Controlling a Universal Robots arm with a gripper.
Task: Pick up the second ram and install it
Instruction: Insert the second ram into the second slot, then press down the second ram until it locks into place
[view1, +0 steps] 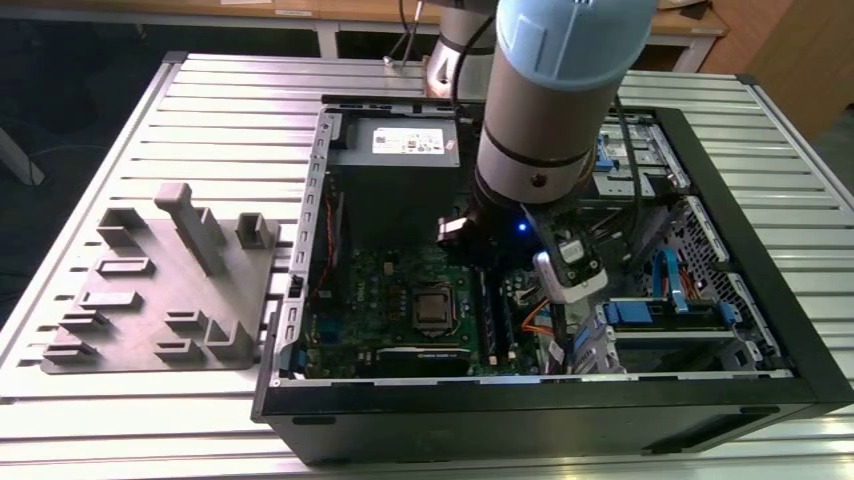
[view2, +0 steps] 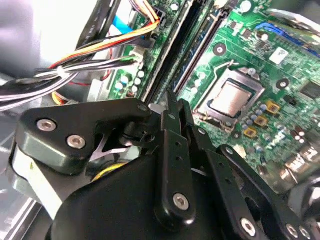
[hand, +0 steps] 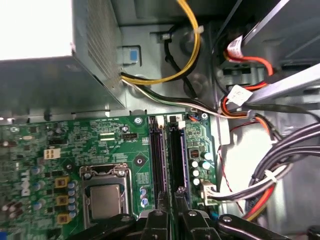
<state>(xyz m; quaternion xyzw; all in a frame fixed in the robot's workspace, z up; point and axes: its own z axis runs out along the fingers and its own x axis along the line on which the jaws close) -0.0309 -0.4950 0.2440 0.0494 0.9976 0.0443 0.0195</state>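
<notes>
My gripper (hand: 170, 194) hangs inside the open computer case (view1: 747, 330), low over the motherboard (view1: 387, 300). Its two black fingers (view2: 170, 107) stand close together. Past the fingertips runs the outer long slot (view2: 172, 65), beside the neighbouring slot (hand: 158, 160). I cannot tell whether the fingers hold anything, or whether anything between them touches the slot. In the exterior view the arm's wrist (view1: 534, 170) covers the gripper above the slots (view1: 491, 315).
The square silver processor socket (hand: 105, 200) lies close beside the slots. Bundled cables (hand: 270, 165) and drive bays (view1: 667, 305) crowd the other side. The power supply (view1: 400, 145) fills the case's far end. A grey holder block (view1: 160, 290) sits on the slatted table at the exterior view's left.
</notes>
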